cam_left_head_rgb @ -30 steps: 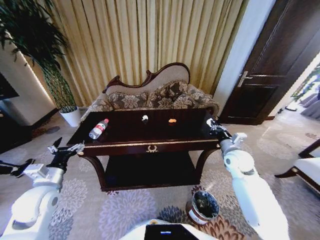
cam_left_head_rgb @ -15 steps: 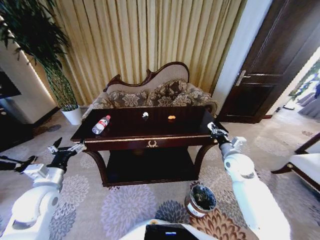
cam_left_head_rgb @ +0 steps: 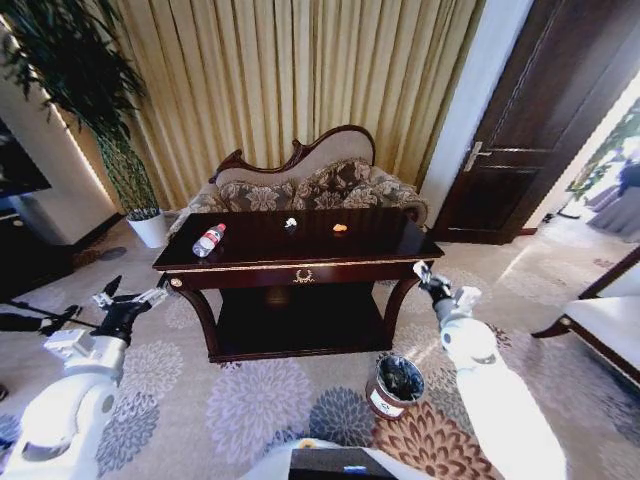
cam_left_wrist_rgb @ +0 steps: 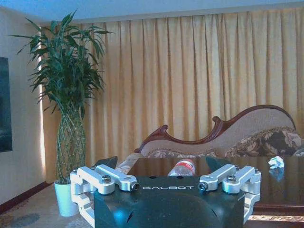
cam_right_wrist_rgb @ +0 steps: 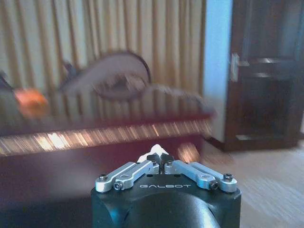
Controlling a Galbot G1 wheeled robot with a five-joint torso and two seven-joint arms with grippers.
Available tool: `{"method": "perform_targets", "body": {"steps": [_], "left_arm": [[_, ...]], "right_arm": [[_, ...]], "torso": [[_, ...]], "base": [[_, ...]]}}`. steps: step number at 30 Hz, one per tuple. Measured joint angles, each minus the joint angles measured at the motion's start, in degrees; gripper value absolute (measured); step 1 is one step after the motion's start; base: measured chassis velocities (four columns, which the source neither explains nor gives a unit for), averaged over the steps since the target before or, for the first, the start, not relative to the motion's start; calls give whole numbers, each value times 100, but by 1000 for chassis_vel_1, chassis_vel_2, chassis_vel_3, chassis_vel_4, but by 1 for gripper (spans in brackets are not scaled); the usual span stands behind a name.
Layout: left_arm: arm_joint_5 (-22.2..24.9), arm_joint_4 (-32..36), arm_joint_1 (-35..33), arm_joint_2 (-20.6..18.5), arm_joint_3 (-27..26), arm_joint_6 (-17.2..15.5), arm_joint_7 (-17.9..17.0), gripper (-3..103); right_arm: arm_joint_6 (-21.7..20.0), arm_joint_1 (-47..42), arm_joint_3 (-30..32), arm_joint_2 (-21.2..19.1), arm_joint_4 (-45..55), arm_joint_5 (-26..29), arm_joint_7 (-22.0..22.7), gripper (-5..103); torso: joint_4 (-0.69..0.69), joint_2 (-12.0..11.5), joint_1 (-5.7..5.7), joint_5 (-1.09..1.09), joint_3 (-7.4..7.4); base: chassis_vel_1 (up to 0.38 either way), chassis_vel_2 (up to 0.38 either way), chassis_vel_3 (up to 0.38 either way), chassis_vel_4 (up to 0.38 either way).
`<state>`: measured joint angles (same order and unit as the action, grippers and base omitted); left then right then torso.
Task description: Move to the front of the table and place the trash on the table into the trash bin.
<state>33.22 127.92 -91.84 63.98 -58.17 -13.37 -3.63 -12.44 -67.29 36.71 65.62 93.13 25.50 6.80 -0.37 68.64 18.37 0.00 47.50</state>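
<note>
Dark trash bin (cam_left_head_rgb: 397, 385) beside table (cam_left_head_rgb: 300, 265)

Counted: one table (cam_left_head_rgb: 300, 262), one bottle (cam_left_head_rgb: 208, 240), two white scraps (cam_left_head_rgb: 290, 224), one orange scrap (cam_left_head_rgb: 340, 228), one bin (cam_left_head_rgb: 395, 386), two grippers.

Before us, pleated gold curtains (cam_left_head_rgb: 300, 90) hang floor to ceiling along the back wall. In front of them stands a carved dark-wood sofa with brown floral upholstery (cam_left_head_rgb: 310, 180). To our left, a tall green leafy plant with a woven stem (cam_left_head_rgb: 95, 100) rises from a white round pot (cam_left_head_rgb: 150, 228). To our right we see a white wall panel (cam_left_head_rgb: 465, 110) and a dark panelled wooden door with a metal handle (cam_left_head_rgb: 545, 130). A grey carpet patterned with large purple and orange flowers (cam_left_head_rgb: 250, 400) covers the floor. Daylight enters at the far right.
</note>
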Motion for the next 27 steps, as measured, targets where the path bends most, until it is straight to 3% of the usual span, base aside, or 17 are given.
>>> {"method": "perform_targets", "body": {"steps": [13, 27], "left_arm": [[85, -67, 75, -52, -52, 52, 13, 100], [111, -120, 21, -36, -150, 138, 55, 100]], "right_arm": [[598, 14, 20, 213, -2816, -1442, 0, 1], [109, 76, 99, 486, -2879, -1812, 0, -1]], "torso": [[-2, 0, 0, 2, 0], [0, 0, 0, -1, 0]], "base": [[0, 0, 0, 0], [0, 0, 0, 0]]}}
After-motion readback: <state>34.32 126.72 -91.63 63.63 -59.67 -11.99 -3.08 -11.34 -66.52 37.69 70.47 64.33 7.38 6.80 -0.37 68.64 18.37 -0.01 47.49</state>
